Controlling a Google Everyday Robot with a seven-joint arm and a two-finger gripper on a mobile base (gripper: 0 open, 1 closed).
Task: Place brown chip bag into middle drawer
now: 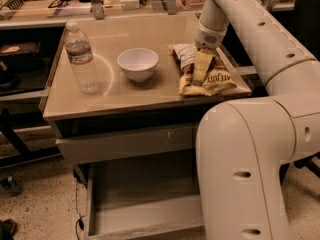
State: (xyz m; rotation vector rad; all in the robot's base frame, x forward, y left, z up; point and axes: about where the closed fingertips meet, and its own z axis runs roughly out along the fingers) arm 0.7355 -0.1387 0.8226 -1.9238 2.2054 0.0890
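The brown chip bag [216, 78] lies on the right side of the tan tabletop [115, 91], its yellow band and white panel facing up. My gripper [201, 73] reaches straight down from the white arm onto the middle of the bag and covers part of it. The bag still rests flat on the table. Below the table, the middle drawer [142, 201] is pulled out, and its bare grey floor shows. My arm's large white body hides the drawer's right part.
A white bowl [138, 63] stands left of the bag and a clear water bottle [81, 58] stands further left. A shut drawer front [125, 143] with pale marks sits above the pulled-out drawer. Cluttered benches run behind the table.
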